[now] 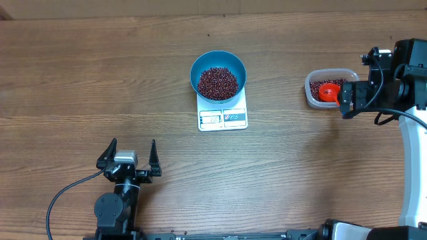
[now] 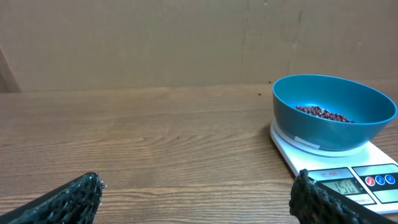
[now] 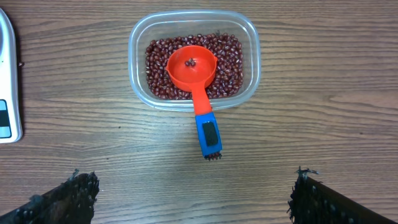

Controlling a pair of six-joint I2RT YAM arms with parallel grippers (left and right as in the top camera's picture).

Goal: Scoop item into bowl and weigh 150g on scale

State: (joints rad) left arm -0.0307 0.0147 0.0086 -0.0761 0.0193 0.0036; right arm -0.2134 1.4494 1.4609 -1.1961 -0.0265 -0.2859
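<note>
Beans [image 1: 217, 82]: a shallow heap in the bowl [image 1: 195, 73], the rest in the tub [image 3: 140, 37].
Bowl: upright on the scale [image 1: 223, 119], mid-table.
Scoop [image 3: 193, 70]: lying in the tub, nearly empty, handle over the rim.
Left gripper [image 1: 133, 143], right gripper [image 3: 194, 180]: fingers spread wide, nothing held.
Step, as judged: scooping paused, weight check.
Display [image 2: 345, 185]: reads about 150.
Next move: if short, take the scoop by its handle.
</note>
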